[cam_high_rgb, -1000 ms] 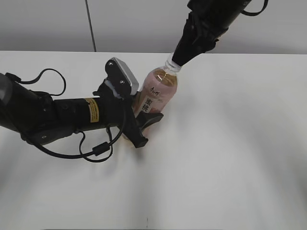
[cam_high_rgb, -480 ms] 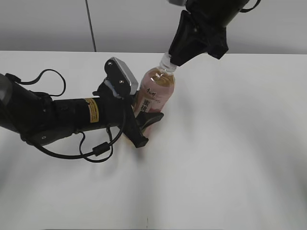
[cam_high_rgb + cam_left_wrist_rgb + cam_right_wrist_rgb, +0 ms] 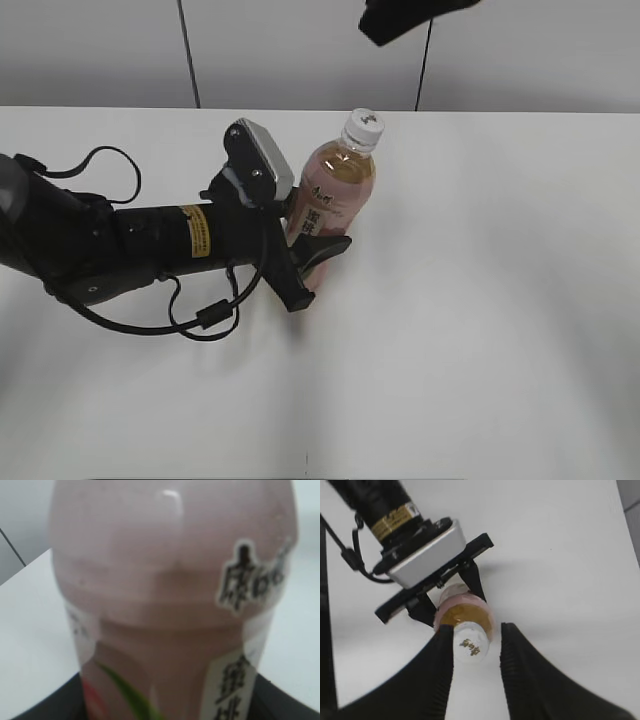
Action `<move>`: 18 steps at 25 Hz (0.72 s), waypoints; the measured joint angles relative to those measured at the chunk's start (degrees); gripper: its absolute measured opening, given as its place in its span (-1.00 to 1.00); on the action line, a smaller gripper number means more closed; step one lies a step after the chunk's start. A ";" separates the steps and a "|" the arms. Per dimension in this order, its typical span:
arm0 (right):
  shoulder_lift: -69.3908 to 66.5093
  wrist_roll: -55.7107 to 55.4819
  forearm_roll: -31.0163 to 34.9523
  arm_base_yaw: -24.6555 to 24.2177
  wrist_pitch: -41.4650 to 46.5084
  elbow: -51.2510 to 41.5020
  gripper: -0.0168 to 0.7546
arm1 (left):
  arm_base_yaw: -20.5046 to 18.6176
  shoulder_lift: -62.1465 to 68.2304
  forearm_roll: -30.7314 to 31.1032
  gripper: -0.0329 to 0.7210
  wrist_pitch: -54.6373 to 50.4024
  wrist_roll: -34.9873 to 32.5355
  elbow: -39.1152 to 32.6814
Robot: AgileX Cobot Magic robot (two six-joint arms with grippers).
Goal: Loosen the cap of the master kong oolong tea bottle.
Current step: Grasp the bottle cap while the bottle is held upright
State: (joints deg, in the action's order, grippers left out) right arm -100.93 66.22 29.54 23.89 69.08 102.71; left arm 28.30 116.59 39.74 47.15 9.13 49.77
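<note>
The master kong oolong tea bottle (image 3: 335,195) stands slightly tilted on the white table, pink label and pale amber tea showing. Its white cap (image 3: 364,125) is on the neck and nothing touches it. My left gripper (image 3: 308,252) is shut on the bottle's lower body; in the left wrist view the bottle (image 3: 170,605) fills the frame between the dark jaws (image 3: 165,707). My right gripper (image 3: 388,24) hangs above the bottle at the top edge. In the right wrist view its fingers (image 3: 476,647) are open on either side of the cap (image 3: 469,644), above it.
The white table (image 3: 500,300) spreads all round the bottle. A grey wall with dark vertical seams stands behind the far edge. The left arm's black body and cable loops (image 3: 120,250) lie across the left of the table.
My right gripper has let go of the cap and risen up and away. The bottle still has its rightward lean. The left gripper still holds it.
</note>
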 joint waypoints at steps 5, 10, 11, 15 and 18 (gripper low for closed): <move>1.23 -33.95 0.05 0.00 -0.78 0.18 -0.21 | 0.00 0.00 0.00 0.10 0.00 -0.05 0.00; -1.14 -55.72 -1.43 0.00 0.37 0.18 0.03 | 0.00 0.00 0.00 0.10 0.00 -0.05 0.00; -1.53 -59.37 -2.61 0.00 0.44 0.18 0.11 | 0.00 0.00 0.00 0.10 0.00 -0.05 0.00; -2.31 -71.45 -7.25 0.00 0.62 0.18 0.35 | 0.00 0.00 -0.15 0.10 0.93 -0.05 0.00; -2.31 -78.67 -7.79 0.00 0.64 0.18 0.40 | 0.05 0.00 -1.14 0.10 2.15 -0.11 0.00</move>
State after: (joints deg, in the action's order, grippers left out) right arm -103.24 -12.45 21.75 23.89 69.71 102.90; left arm 28.35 116.59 38.60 49.30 9.02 49.77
